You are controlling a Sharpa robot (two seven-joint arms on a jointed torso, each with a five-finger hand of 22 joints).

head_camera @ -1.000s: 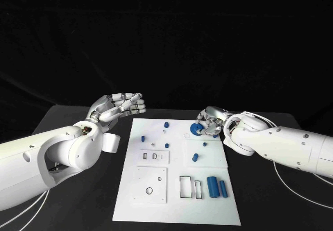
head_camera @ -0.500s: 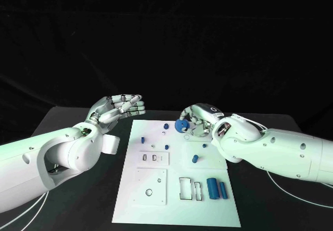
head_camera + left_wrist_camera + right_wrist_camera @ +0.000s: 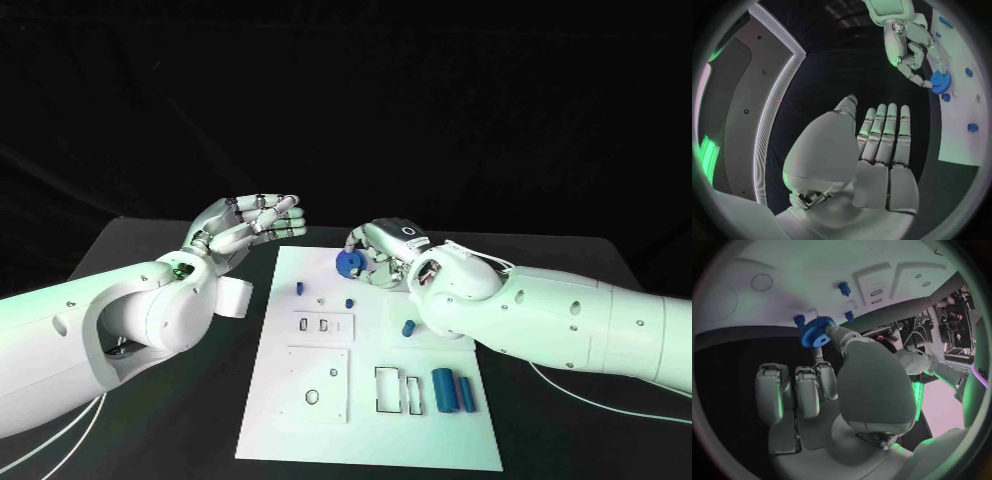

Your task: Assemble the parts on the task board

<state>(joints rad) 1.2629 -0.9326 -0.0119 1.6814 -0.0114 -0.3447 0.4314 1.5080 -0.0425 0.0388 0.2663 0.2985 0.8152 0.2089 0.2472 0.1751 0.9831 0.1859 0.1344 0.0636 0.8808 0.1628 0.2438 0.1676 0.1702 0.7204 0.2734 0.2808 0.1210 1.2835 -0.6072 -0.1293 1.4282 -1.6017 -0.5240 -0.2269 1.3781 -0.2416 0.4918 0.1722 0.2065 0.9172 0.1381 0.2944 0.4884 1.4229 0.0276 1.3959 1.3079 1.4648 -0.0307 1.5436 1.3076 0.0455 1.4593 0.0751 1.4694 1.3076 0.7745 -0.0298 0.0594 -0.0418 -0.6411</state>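
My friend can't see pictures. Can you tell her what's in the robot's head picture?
The right hand holds a blue gear over the far end of a white board on a black table. The left hand hangs empty beside the board, and small blue parts, like a cylinder, sit on it.

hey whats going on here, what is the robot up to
The right hand holds a small blue gear over the far end of the white task board. The left hand hangs beside the board's far left corner, holding nothing. Other blue parts are on the board, including two cylinders near its right edge.
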